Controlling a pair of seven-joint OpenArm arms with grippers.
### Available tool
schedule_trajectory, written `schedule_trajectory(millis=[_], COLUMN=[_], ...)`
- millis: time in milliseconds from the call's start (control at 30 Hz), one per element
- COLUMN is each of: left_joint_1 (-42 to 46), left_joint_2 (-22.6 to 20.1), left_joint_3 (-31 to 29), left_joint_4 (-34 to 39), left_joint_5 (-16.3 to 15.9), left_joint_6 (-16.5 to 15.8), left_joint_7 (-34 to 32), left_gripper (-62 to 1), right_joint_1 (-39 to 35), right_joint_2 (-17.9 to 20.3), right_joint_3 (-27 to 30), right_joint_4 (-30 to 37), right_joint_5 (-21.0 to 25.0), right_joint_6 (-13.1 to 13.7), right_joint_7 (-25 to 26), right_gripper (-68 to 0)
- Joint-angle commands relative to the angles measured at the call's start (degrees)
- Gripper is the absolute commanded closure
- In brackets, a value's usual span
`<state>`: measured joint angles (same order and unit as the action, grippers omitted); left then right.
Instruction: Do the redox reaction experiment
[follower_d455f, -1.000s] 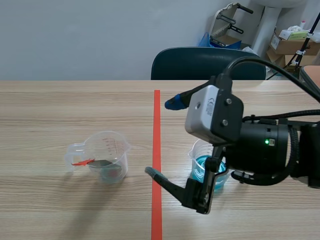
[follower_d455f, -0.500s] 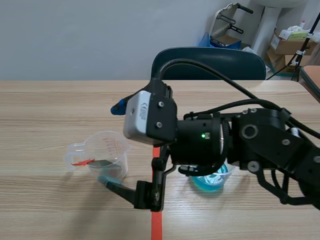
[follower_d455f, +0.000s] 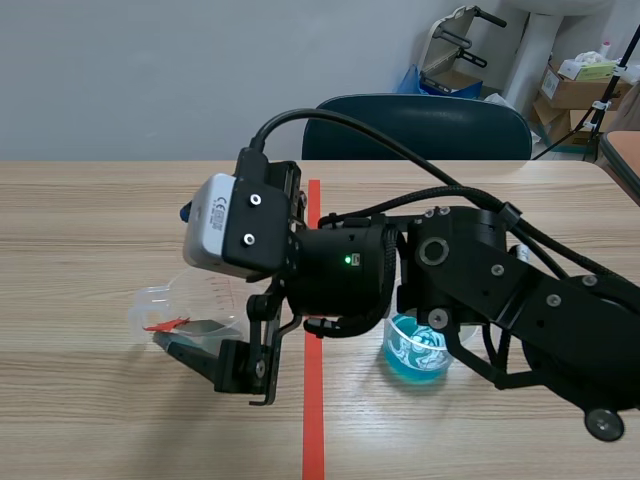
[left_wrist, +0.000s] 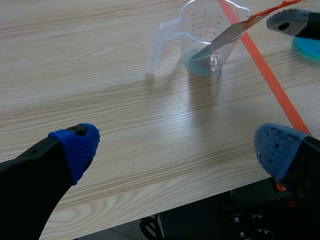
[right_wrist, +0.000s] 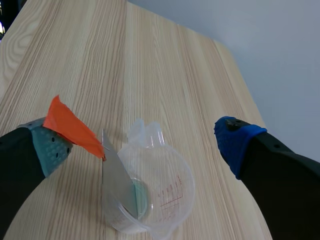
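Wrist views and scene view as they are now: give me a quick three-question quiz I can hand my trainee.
1. Fill in: the cup of blue liquid and the clear measuring cup stand on ____ sides of the red tape line.
2. True or false: the right gripper is shut on the metal strip.
3. The metal strip: A) lies flat outside both cups; B) leans in the clear measuring cup; C) stands in the cup of blue liquid.
Key: 1 opposite; 2 false, its fingers are wide apart; 3 B.
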<state>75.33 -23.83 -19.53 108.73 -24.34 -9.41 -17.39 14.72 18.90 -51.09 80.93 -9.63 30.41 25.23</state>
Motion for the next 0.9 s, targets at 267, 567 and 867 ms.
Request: schedule_trajectory(millis=[267, 567, 867], left_joint_1=[0.1, 0.1, 0.1], left_joint_2=[0.3, 0.1, -0.2], left_joint_3=[-0.2, -0.2, -0.2], left_joint_4=[1.1, 1.1, 1.1], left_joint_5=[-0.3, -0.3, -0.3], left_joint_6=[-0.2, -0.4, -0.8], left_joint_7=[-0.8, -1.1, -1.0], left_gripper=[-62.3, -62.3, -62.3], right_joint_1=[1.0, 1.0, 4.3], right_joint_2=[0.5, 0.7, 0.1], right_joint_3=[0.3, 0.3, 0.4], right_joint_4=[0.8, 0.8, 1.0], right_joint_5=[0.8, 0.9, 13.8], right_joint_6=[-0.4, -0.3, 3.3], right_joint_7=[0.7, 0.4, -9.7], right_gripper=[-22.0, -0.9, -0.9])
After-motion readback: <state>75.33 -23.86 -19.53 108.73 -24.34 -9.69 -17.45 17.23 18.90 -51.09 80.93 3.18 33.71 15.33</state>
